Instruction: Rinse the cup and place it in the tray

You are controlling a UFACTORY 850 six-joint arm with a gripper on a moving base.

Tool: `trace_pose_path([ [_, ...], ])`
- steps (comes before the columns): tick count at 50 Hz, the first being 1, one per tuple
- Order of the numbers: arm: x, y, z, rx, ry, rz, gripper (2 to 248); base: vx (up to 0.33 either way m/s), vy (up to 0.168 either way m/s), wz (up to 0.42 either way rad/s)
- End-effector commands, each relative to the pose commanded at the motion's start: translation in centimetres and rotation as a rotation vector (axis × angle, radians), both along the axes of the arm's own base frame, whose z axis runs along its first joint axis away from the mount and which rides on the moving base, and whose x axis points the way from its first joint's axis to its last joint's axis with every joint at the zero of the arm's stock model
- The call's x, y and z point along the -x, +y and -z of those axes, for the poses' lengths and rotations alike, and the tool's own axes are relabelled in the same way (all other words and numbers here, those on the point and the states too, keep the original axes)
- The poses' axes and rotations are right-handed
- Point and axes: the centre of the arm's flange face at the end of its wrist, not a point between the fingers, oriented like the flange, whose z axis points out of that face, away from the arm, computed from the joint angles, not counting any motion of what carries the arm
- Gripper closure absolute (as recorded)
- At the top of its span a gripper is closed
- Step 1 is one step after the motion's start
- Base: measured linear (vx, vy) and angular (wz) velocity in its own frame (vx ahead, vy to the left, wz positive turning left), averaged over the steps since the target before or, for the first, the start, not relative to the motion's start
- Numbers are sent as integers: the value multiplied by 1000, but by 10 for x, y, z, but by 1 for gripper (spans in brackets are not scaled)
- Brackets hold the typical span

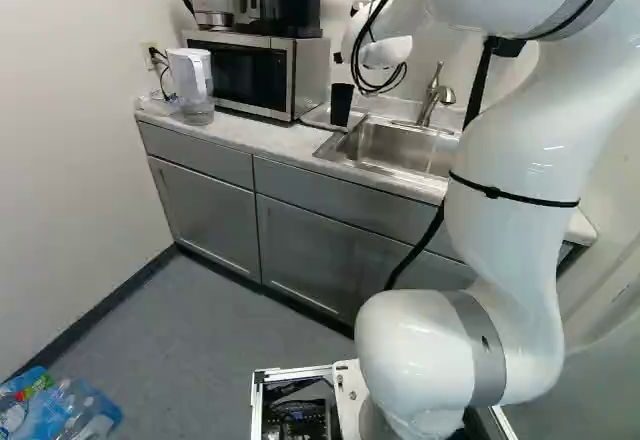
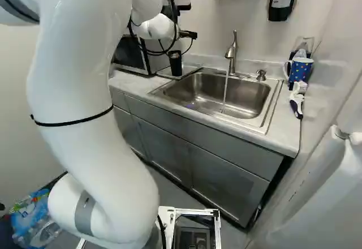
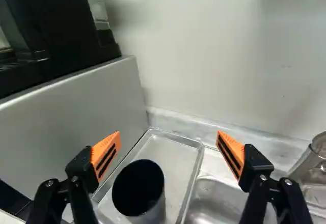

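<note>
One pale countertop (image 2: 284,131), mid right base view, held stainless sink (image 2: 249,93), black cup (image 2: 176,64) on metal tray (image 3: 176,155). Grey floor (image 1: 235,320) lay low in left base view. Gripper (image 2: 189,34) stood released.

Orange and black at the claw (image 2: 191,34), mostly silver, grey and white around.
Bright orange on the pads (image 3: 106,155), with black stripes across; plain black for the cup (image 3: 138,188) ahead of the claw, plain silver for the tray (image 3: 170,150) under that; silver on the side of the microwave (image 3: 89,112) beside the claw, black on the coffee maker (image 3: 56,25) above; off-white, faintly mottled, on the counter (image 1: 262,138) beneath the claw, flat grey on the cupboards (image 1: 205,210) lower down; blue with light dots on the mug (image 2: 300,69) well to the claw's right.
</note>
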Motion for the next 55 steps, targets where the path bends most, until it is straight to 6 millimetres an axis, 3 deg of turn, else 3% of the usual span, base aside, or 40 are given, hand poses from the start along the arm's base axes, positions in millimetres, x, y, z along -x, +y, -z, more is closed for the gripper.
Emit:
trace_pose_path([
  [55,22,-73,-47,46,69,103,3,0,0,0],
])
